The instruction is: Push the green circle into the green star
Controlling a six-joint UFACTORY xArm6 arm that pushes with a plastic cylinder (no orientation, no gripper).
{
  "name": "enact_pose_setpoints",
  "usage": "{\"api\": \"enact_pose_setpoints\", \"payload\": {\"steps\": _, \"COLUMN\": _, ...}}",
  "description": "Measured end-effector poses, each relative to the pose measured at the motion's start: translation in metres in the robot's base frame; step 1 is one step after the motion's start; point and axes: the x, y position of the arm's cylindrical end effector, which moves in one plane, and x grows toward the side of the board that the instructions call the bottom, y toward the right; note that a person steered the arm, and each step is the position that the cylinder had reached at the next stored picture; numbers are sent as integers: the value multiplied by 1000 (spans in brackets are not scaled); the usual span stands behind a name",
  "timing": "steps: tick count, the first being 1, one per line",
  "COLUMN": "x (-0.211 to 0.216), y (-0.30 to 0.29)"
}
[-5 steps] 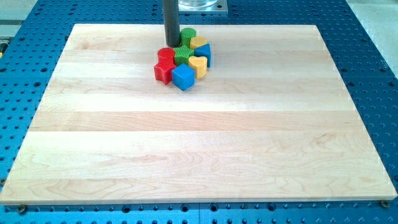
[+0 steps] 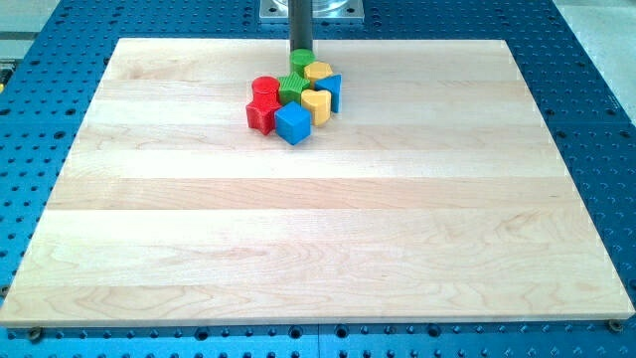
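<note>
The green circle [image 2: 300,62] sits at the top of a tight cluster of blocks near the view's top centre. It touches the green star [image 2: 291,88] just below it. My tip [image 2: 300,52] is at the top edge of the green circle, on the side away from the star; the circle hides the tip's very end. The dark rod rises straight up out of the view.
The cluster also holds a yellow block [image 2: 318,71], a second yellow block [image 2: 316,102], a blue cube [image 2: 293,122], a blue block [image 2: 332,89], a red circle [image 2: 264,87] and a red star [image 2: 261,115]. The wooden board [image 2: 318,249] lies on a blue perforated table.
My tip has moved from the left of the green circle, beside the red circle, to the right and up behind the green circle. The blocks have barely shifted.
</note>
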Motion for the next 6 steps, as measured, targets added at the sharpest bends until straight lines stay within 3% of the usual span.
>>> {"api": "enact_pose_setpoints", "payload": {"steps": 2, "x": 47, "y": -16}}
{"api": "enact_pose_setpoints", "payload": {"steps": 6, "x": 82, "y": -23}}
